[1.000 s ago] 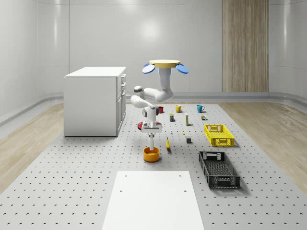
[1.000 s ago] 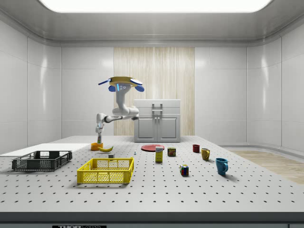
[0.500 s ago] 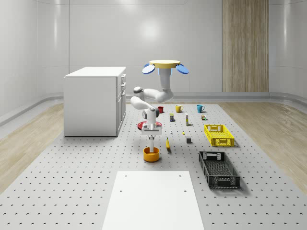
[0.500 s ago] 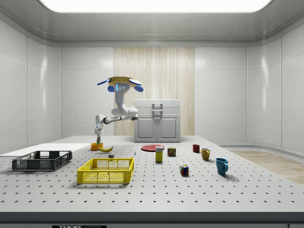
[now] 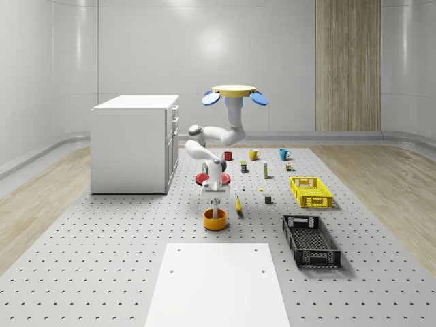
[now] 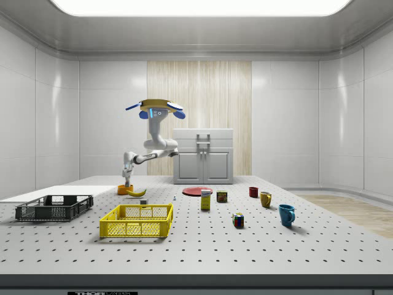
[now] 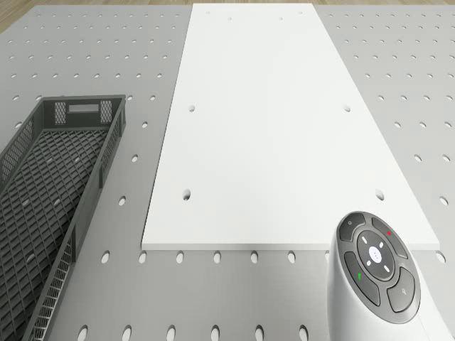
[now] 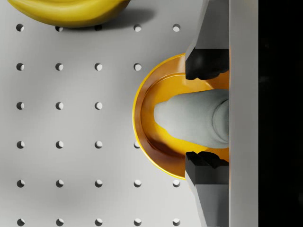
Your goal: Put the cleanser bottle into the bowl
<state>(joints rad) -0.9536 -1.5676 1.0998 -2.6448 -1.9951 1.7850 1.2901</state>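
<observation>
The drone (image 5: 234, 91) hovers in the upper middle of the whole-scene view, above the perforated desk (image 5: 102, 259) and just right of the white cabinet (image 5: 133, 143). Its arm bends down toward the frame's centre and ends in the claw (image 5: 215, 204), which hangs straight above the orange bowl (image 5: 214, 219). In the side view the same claw (image 6: 126, 182) sits over the bowl (image 6: 125, 190) at the left of the frame, with the banana (image 6: 137, 192) just beside the bowl.

In the wrist view the claw (image 8: 208, 113) has its two dark fingertips (image 8: 206, 64) spread wide, apart from the cleanser bottle (image 8: 194, 122), which stands inside the bowl (image 8: 142, 118) between them. The banana (image 8: 71, 12) lies near the bowl without touching it.

In the whole-scene view, the banana (image 5: 238, 204) lies right of the bowl, the yellow crate (image 5: 310, 192) and black crate (image 5: 310, 240) sit further right, and a white board (image 5: 216, 286) lies at the bottom centre. A red plate (image 5: 201, 179) lies behind the arm.
</observation>
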